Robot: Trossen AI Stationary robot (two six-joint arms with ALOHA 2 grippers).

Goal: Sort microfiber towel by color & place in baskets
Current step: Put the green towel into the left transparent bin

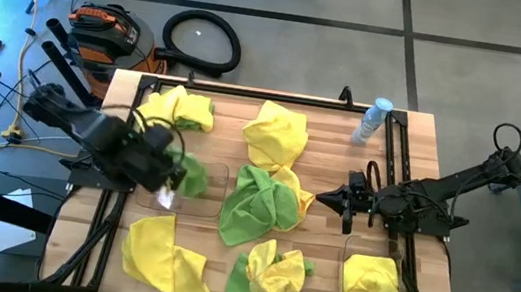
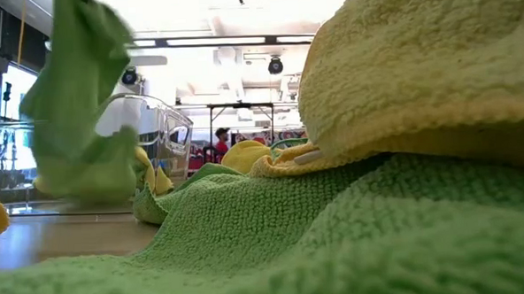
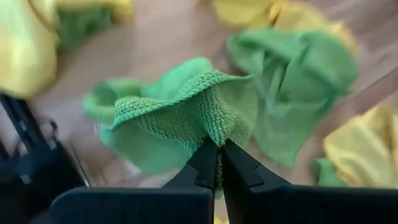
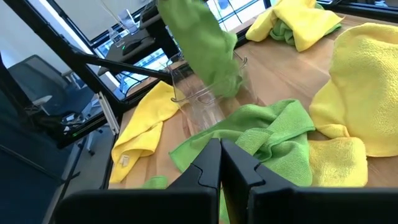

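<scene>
One green towel (image 3: 186, 115) is hanging pinched in your left hand (image 3: 217, 163), over the clear basket (image 4: 199, 102) on the tabletop's (image 1: 332, 140) left side. Your right hand (image 4: 221, 163) is hovering clenched and empty near the right basket (image 1: 375, 287), which is holding a yellow towel (image 1: 370, 279).

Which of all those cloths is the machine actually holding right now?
Find the wooden table, then the dark left gripper on its left side. The small green microfiber cloth hanging from its shut fingers over a clear plastic bin is the only cloth lifted off the table.
</scene>
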